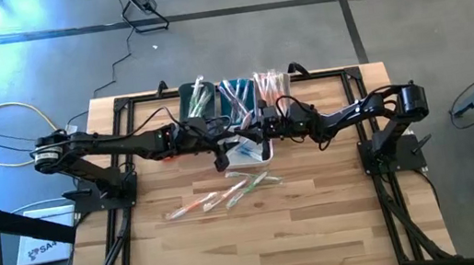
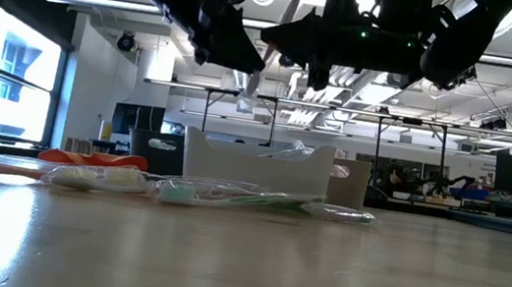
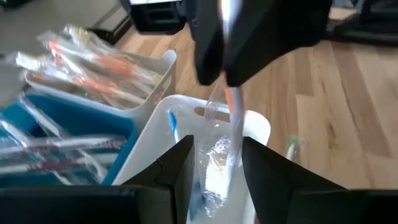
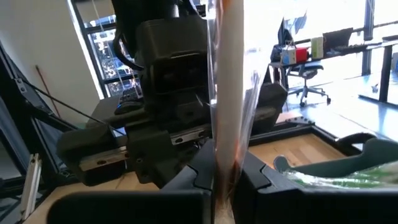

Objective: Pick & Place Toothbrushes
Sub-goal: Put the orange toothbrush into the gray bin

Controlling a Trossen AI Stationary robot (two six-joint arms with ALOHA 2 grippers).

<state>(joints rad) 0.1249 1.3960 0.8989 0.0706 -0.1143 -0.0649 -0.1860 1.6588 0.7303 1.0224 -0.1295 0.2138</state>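
A wrapped toothbrush [image 3: 231, 134] with a whitish and orange handle hangs over the white bin [image 3: 261, 124], with my right gripper [image 4: 227, 167] shut on it. In the left wrist view that gripper is the dark mass [image 3: 261, 37] above. My left gripper [image 3: 217, 158] is open; its fingers stand on either side of the brush's lower part, and I cannot tell whether they touch it. Both grippers meet above the bins in the middle of the table [image 1: 238, 137]. Several wrapped toothbrushes [image 1: 223, 195] lie flat on the wood nearer the front. My right gripper pinches the toothbrush's handle [image 4: 227, 143] between its two fingers, coming level from the table's right with the fingers across the brush. The brush stands about upright, lifted clear. Its longer part hangs below the fingers, and its lower end [image 3: 224, 180] is over the white bin.
Along the far side stand a green bin [image 1: 195, 101], a blue bin [image 3: 74, 124] and a white bin of orange-handled brushes [image 3: 99, 68], all holding wrapped brushes. A black frame [image 1: 123, 111] borders the table. Bare wood [image 1: 262, 240] lies toward the near edge.
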